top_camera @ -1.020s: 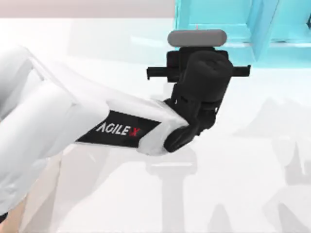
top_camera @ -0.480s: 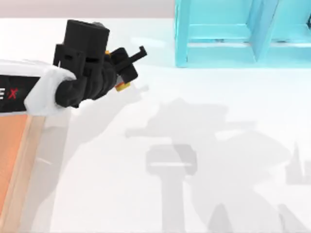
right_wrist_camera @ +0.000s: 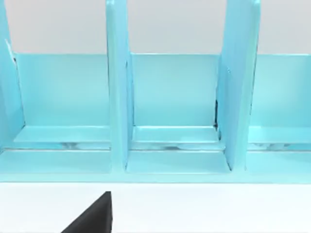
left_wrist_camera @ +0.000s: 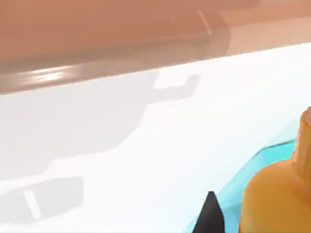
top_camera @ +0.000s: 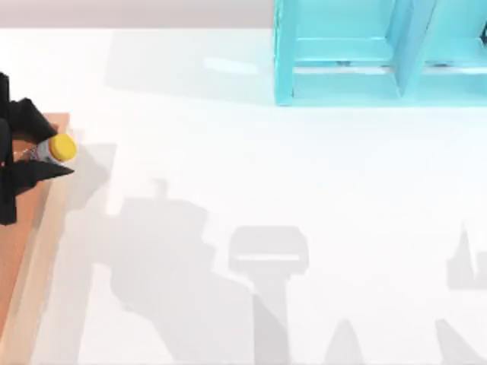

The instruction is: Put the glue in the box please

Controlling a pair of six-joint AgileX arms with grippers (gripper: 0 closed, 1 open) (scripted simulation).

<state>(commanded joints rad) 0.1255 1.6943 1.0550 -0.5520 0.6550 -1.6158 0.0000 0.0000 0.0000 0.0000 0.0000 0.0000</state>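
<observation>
At the top view's far left edge my left gripper (top_camera: 50, 149) is shut on the glue (top_camera: 62, 148), a small yellow-orange bottle. It hangs over the far right corner of the box (top_camera: 47, 228), which has a pale wood rim and a reddish-brown inside. The left wrist view shows the glue (left_wrist_camera: 276, 200) close up beside one black fingertip (left_wrist_camera: 209, 217), with the box's rim (left_wrist_camera: 97, 73) beyond. One black fingertip (right_wrist_camera: 92, 219) of my right gripper shows in the right wrist view, which faces the shelf.
A teal-blue shelf unit (top_camera: 342, 72) with open compartments stands at the back right of the white table (top_camera: 266, 190); the same shelf unit (right_wrist_camera: 170, 111) is close in the right wrist view. Arm shadows lie across the table's middle.
My left arm has swung left from in front of the shelf unit to the box's corner, carrying the glue. Most of the arm has left the top view.
</observation>
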